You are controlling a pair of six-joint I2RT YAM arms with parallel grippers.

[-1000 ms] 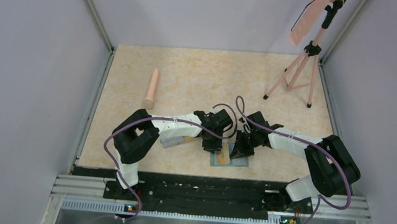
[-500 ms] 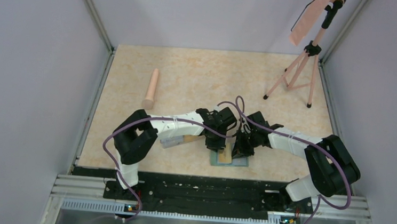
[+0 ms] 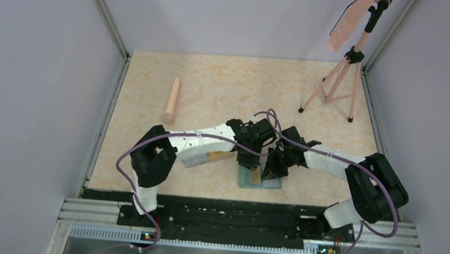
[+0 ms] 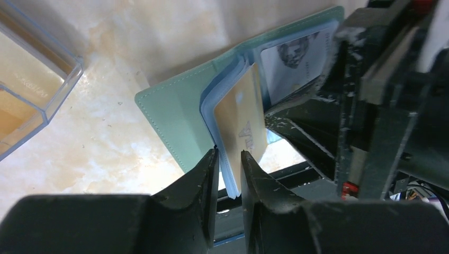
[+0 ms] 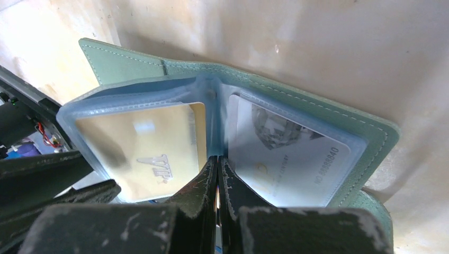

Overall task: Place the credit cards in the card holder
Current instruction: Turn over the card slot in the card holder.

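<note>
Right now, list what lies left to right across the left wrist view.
Clear plastic box → card holder, its green cover → yellow card in a pocket page → pale printed card in the opposite pocket.

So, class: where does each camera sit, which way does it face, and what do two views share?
Top external: above and behind the robot, looking down at the table; left arm and right arm show, meeting over the card holder.
Left wrist: on the left arm, facing the open holder's yellow card; left end effector shows.
Right wrist: on the right arm, facing the holder's whitish card; shut right end effector shows.
Both wrist views share the yellow card.
</note>
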